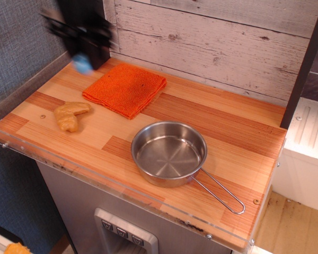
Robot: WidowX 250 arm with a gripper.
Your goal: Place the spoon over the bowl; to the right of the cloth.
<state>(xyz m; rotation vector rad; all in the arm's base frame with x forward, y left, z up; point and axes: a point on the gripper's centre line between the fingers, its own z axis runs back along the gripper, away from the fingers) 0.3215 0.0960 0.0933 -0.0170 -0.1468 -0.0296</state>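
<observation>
My gripper [84, 53] is a dark motion-blurred shape in the air at the top left, above the far left corner of the orange cloth [125, 89]. It is shut on the spoon [83, 64], whose light-blue handle hangs below the fingers; its scoop head is hidden. The steel bowl [169, 154] stands empty on the wooden counter, in front and to the right of the cloth, its wire handle pointing to the front right.
A tan-yellow lumpy toy food piece [70, 115] lies on the counter left of the cloth. A dark post [98, 21] and a white plank wall stand behind. The counter's [238, 137] front edge has a clear plastic lip.
</observation>
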